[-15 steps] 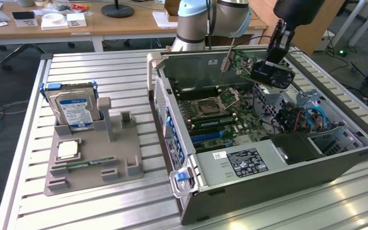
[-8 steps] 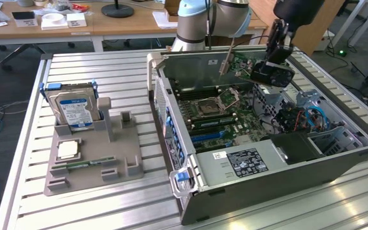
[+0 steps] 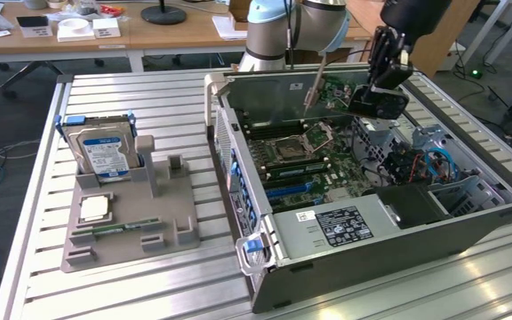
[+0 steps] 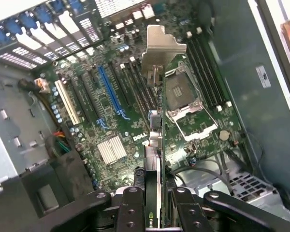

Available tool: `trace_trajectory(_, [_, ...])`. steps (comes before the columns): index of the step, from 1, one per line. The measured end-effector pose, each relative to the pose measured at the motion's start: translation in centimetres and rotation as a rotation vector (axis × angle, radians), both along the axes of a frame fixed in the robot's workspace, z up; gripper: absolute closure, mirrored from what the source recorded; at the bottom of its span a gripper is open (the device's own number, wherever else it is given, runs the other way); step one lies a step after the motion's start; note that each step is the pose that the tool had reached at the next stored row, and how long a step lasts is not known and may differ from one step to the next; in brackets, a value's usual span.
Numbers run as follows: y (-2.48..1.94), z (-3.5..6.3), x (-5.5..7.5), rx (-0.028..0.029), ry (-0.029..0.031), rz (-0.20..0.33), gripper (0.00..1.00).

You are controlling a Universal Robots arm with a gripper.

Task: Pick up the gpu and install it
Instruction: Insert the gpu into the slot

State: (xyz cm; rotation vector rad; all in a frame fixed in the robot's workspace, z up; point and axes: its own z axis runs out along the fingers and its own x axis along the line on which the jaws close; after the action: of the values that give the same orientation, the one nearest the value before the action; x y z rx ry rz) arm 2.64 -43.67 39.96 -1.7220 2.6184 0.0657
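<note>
Closest to you, the grey metal computer case (image 3: 389, 233) lies open on the slatted aluminium table (image 3: 149, 287), with its blue plastic latch (image 3: 253, 244) at the near corner. On the exterior view's left sits the grey moulded parts holder (image 3: 127, 247). It carries a slim green memory stick (image 3: 105, 229) and, farther back, the silver hard drive with a blue label (image 3: 103, 157) standing upright.

Inside the case, the green motherboard (image 3: 301, 167) shows a long blue expansion slot (image 4: 108, 92) and an empty processor socket (image 4: 188, 104). Above its far part, the black two-fingered gripper (image 3: 363, 100) is clamped on the gpu (image 3: 332, 93), a thin dark circuit card with a silver metal end bracket. The card hangs clear of the board, seated in no slot, with the bracket end away from the fingers (image 4: 130, 208).

Treat the card as light and stiff but fragile (it flexes little, and its parts chip easily). You should hold it by its flat faces near an edge, off the fan and contacts.
</note>
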Motion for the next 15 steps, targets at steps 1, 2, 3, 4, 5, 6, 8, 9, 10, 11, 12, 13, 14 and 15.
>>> trace_trajectory(1, [0.00,0.00,0.00,-0.0001,0.0000,0.015,0.74])
trace_trajectory(2, [0.00,-0.01,0.00,-0.0002,0.0000,0.032,0.74])
trace_trajectory(3, [0.00,-0.01,0.00,-0.0003,0.0000,0.047,0.74])
trace_trajectory(4, [0.00,-0.01,0.00,-0.0004,0.0000,0.061,0.74])
trace_trajectory(5, [0.00,-0.01,0.00,-0.0006,0.0000,0.076,0.74])
trace_trajectory(6, [0.00,-0.02,0.00,-0.0006,0.0000,0.091,0.74])
trace_trajectory(8, [0.00,-0.02,0.00,-0.0009,0.0000,0.121,0.74])
trace_trajectory(9, [0.00,-0.03,0.00,-0.0010,0.0000,0.137,0.74])
trace_trajectory(10, [0.00,-0.03,0.00,-0.0010,0.0000,0.152,0.74])
trace_trajectory(11, [0.00,-0.03,0.00,-0.0012,0.0000,0.167,0.74])
trace_trajectory(12, [0.00,-0.04,0.00,-0.0013,0.0000,0.182,0.74])
trace_trajectory(13, [0.00,-0.04,0.00,-0.0014,0.0000,0.196,0.74])
trace_trajectory(14, [0.00,-0.04,0.00,-0.0015,0.0000,0.211,0.74])
trace_trajectory(15, [0.00,-0.04,0.00,-0.0017,0.0000,0.226,0.74])
